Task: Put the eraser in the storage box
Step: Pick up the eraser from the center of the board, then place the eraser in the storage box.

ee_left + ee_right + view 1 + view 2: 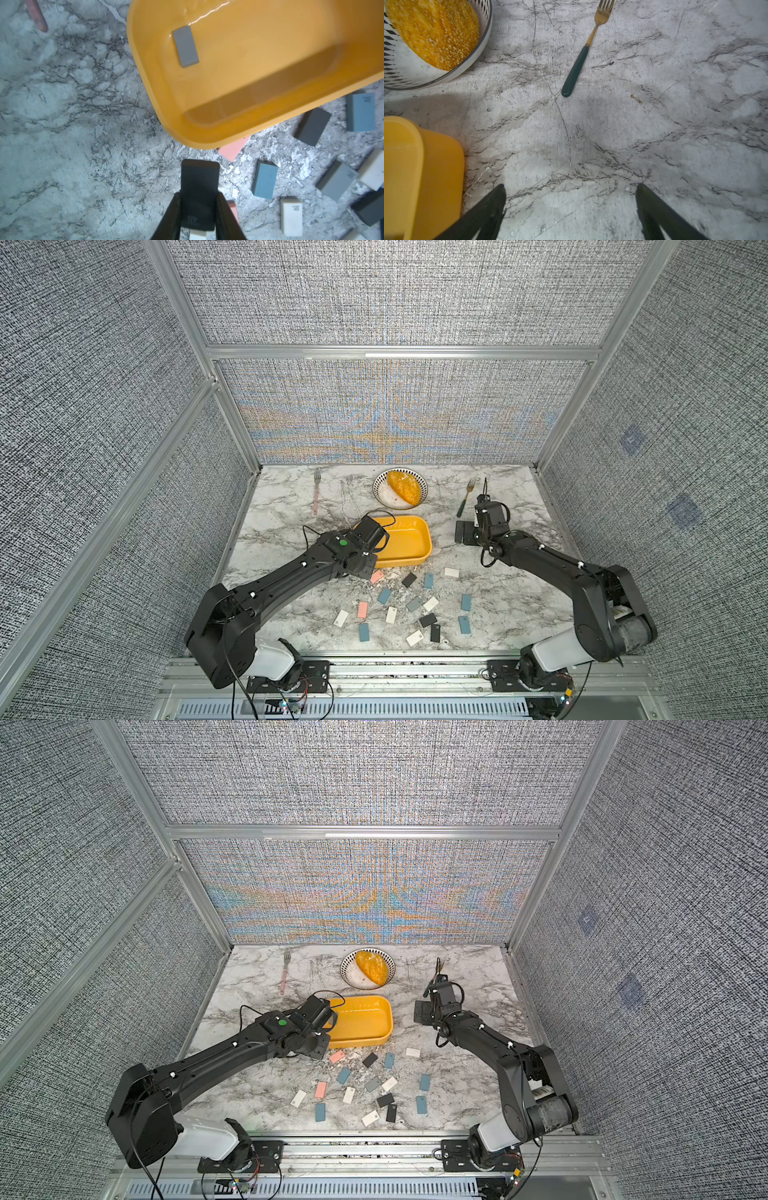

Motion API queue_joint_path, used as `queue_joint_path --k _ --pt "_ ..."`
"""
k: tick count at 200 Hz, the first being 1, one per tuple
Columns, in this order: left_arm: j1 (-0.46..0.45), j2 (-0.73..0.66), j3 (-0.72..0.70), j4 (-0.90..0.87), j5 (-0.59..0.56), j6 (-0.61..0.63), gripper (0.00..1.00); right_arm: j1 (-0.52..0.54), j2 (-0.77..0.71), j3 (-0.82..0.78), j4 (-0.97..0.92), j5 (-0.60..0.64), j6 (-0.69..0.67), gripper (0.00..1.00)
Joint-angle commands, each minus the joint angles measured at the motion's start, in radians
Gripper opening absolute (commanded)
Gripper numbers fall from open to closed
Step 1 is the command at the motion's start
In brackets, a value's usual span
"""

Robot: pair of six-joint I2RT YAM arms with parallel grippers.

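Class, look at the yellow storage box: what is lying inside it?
One grey eraser lies flat on the storage box's floor, seen in the left wrist view. In both top views the left arm covers that end, so the eraser is hidden there.

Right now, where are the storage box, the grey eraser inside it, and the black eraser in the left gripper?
storage box (pixel 259 52): left wrist view, bare floor of the tub.
grey eraser (pixel 185 46): left wrist view, middle of its top face.
black eraser (pixel 199 187): left wrist view, middle of its dark face.
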Motion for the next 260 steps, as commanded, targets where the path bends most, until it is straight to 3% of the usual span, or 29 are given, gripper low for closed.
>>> queue_joint_path --k 1,59,134,260 --pt "0.0 0.037 0.062 -0.019 -0.028 0.03 0.28 -0.004 -0.013 0.014 -0.019 -0.001 -0.003 0.98" --pt "0.046 0.211 0.195 0.034 -0.033 0.045 0.28 -0.059 -0.092 0.026 -0.05 -0.036 -0.003 0.98" --pt "0.115 0.386 0.214 0.132 0.046 0.02 0.28 -0.09 -0.09 0.012 -0.044 -0.036 -0.012 0.98" --pt "0.14 0.5 0.221 0.184 0.022 -0.023 0.28 -0.103 -0.074 0.021 -0.039 -0.041 -0.015 0.98"
